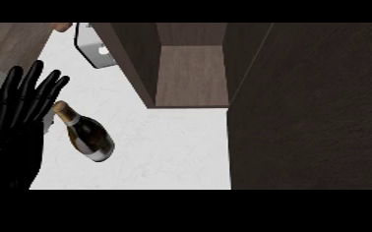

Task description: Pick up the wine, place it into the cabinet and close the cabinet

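The wine bottle [88, 134] lies on its side on the white counter [174, 142], dark glass with a gold-foil neck pointing up-left and a white label near its base. My left hand [29, 98] stands at the left edge, fingers straight and pointing up, just left of the bottle's neck and holding nothing. The cabinet [190, 73] is open, its wooden shelf bare inside. Its dark door [301, 108] is swung out and fills the right side of the view. My right hand does not show.
A grey metal fixture [94, 49] sits on the counter at the upper left, beside the cabinet's left wall. A tan object [63, 27] peeks in at the top left corner. Bare counter lies between the bottle and the door.
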`<state>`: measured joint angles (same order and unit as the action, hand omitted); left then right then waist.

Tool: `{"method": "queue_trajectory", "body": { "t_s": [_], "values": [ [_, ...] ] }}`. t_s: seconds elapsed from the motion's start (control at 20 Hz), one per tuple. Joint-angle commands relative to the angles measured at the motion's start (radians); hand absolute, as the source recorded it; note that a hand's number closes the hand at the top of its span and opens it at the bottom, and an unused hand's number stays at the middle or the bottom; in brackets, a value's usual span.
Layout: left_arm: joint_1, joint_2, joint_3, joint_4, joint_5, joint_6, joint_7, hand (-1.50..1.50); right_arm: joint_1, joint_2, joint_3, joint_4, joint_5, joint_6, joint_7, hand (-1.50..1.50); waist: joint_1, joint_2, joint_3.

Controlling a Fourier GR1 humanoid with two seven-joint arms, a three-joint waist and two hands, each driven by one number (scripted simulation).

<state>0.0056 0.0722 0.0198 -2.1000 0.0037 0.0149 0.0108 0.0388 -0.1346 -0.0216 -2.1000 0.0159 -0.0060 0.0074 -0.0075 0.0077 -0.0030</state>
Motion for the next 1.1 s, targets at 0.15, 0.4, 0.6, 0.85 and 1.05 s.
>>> {"method": "queue_trajectory", "body": {
  "t_s": [0.15,0.4,0.6,0.85,1.05],
  "values": [
    [0.019,0.084,-0.053,-0.015,0.159,-0.196,0.094,-1.50,0.044,0.023,0.028,-0.025,-0.050,0.044,-0.027,-1.50,0.006,-0.010,0.003],
    [0.090,0.031,-0.100,0.038,0.449,-0.260,0.263,-1.50,0.101,0.003,0.162,-0.108,-0.142,0.156,0.088,-1.50,0.009,-0.012,0.001],
    [0.090,0.024,-0.151,-0.135,0.508,-0.171,0.445,-1.50,0.139,-0.039,0.121,-0.188,-0.221,0.184,0.162,-1.50,0.008,-0.012,0.004],
    [0.013,0.070,-0.069,-0.211,0.589,-0.084,0.579,-1.50,0.121,-0.040,0.120,-0.387,-0.248,0.119,0.361,-1.50,0.006,-0.009,0.003],
    [-0.009,0.078,-0.026,-0.245,0.618,-0.060,0.621,-1.50,0.098,-0.030,0.087,-0.331,-0.277,0.155,0.336,-1.50,0.007,-0.008,0.003]
  ]
}}
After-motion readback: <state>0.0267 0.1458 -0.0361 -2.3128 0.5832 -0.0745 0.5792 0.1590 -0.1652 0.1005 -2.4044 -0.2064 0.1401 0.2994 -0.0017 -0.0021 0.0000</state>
